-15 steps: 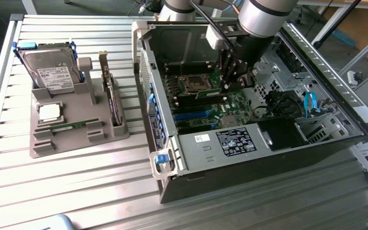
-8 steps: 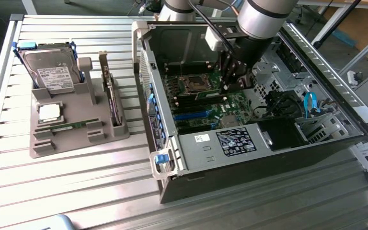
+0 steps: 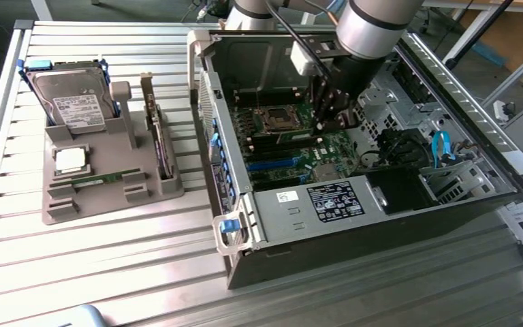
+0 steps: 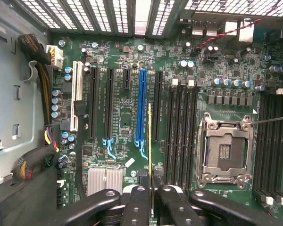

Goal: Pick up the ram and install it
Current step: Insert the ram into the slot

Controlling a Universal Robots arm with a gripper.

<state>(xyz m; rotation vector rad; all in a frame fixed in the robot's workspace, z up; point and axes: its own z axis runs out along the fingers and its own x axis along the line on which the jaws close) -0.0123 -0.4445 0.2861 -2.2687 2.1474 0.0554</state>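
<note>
The ram (image 4: 150, 141) appears edge-on in the wrist view as a thin yellow-green line running out from between my fingers (image 4: 137, 207). My gripper (image 4: 151, 200) is shut on it. The stick hangs over the green motherboard (image 4: 127, 117), just beside the row of black memory slots (image 4: 179, 132) next to the empty processor socket (image 4: 224, 150). Whether it touches a slot I cannot tell. In the exterior view my gripper (image 3: 327, 124) reaches down into the open computer case (image 3: 353, 204), with the green ram (image 3: 302, 137) under it, near the socket (image 3: 275, 117).
A grey holder (image 3: 107, 197) on the exterior view's left carries a hard drive (image 3: 75, 95), a silver processor (image 3: 69, 160), a dark expansion card (image 3: 157, 136) and another green stick (image 3: 98, 180). Cable bundles (image 4: 37, 61) lie along the case wall. A blue slot (image 4: 141, 108) lies near the ram.
</note>
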